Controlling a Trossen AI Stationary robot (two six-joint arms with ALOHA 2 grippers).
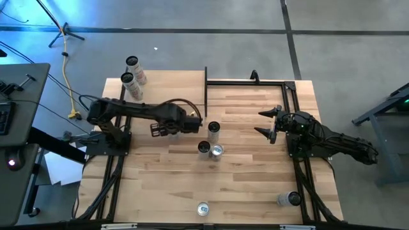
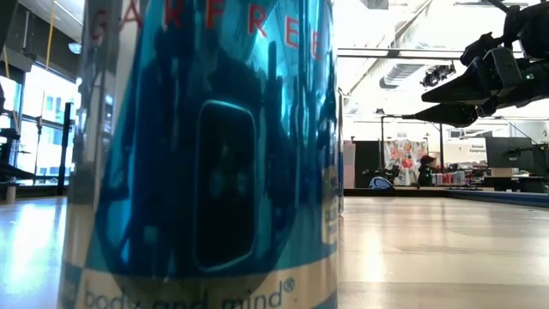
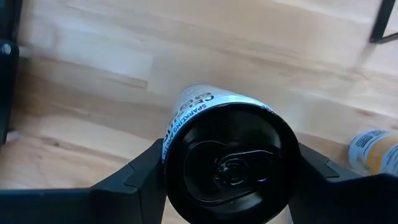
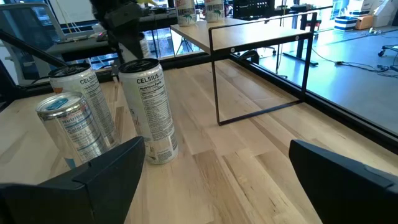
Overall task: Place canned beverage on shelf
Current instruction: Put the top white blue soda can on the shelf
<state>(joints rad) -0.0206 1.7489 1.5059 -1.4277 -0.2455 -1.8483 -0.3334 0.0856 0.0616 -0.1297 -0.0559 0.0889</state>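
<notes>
My left gripper (image 1: 192, 121) hangs over the middle of the table, shut on a white canned beverage (image 3: 230, 155) with a black top. The can is clear of the wood. The shelf (image 1: 167, 86), a pale board on thin black posts, stands at the far left and shows in the right wrist view (image 4: 249, 28). Two cans (image 1: 131, 70) stand on the shelf's left end. My right gripper (image 1: 271, 124) waits open at the right side, level, touching nothing. My left gripper pinches the can between its two fingers (image 3: 137, 177), on opposite sides of the wall just below the top rim (image 3: 170, 138). The fingers come from above, pointing steeply down. The can hangs below them, top toward the wrist, lifted clear of the table.
Three cans (image 1: 212, 142) stand grouped mid-table, just right of my left gripper. Another can (image 1: 202, 209) stands at the near edge and fills the low view (image 2: 206, 154). One can (image 1: 289, 199) stands at the near right. A bare black frame (image 1: 255, 82) stands far right.
</notes>
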